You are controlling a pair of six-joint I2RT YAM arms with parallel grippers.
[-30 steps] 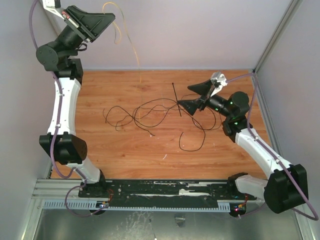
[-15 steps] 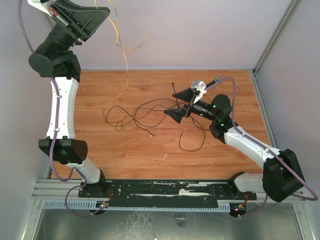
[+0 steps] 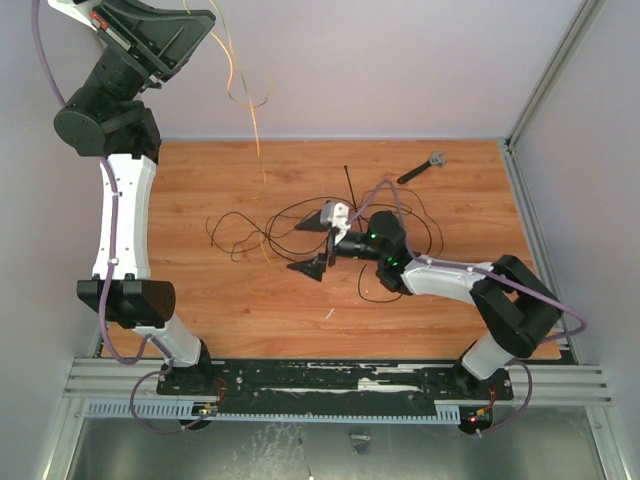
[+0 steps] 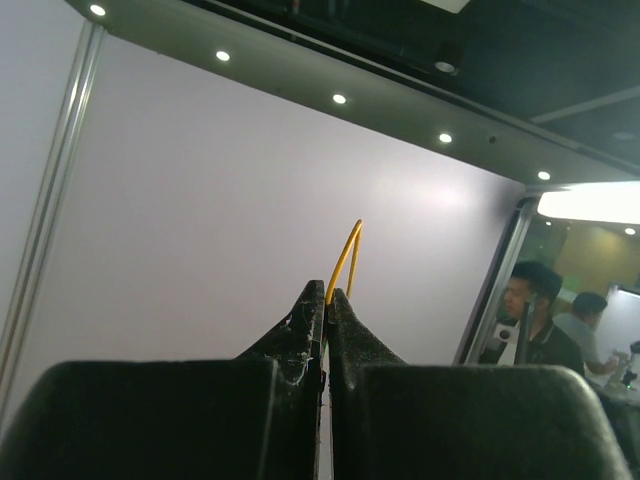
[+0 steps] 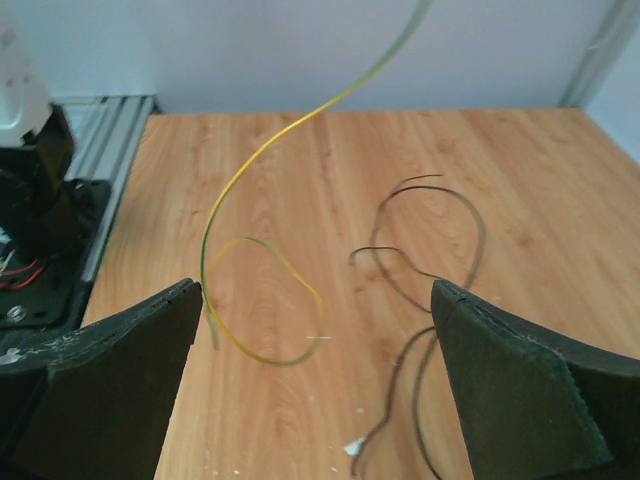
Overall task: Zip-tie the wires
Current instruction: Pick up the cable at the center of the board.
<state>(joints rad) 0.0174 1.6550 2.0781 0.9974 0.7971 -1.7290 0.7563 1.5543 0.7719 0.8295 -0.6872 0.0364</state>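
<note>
Near back wall, left hand (image 4: pixel 325 295) pinching yellow wire (image 4: pixel 357 226), right hand (image 3: pixel 293 247) spread mid-table.

The left arm (image 3: pixel 125 215) stands tall from its base, upper link rising almost straight, wrist bent over at the top so the left gripper (image 3: pixel 203 18) sits high by the back wall, well above the table. Its fingers (image 4: pixel 305 330) press together, pinching a yellow wire (image 4: pixel 346 260). The right arm (image 3: pixel 450 278) folds low, elbow out to its own side, forearm lying nearly level and reaching toward the table's middle. The right gripper (image 3: pixel 308 246) hangs just above the surface with its jaws spread wide, holding nothing.
</note>
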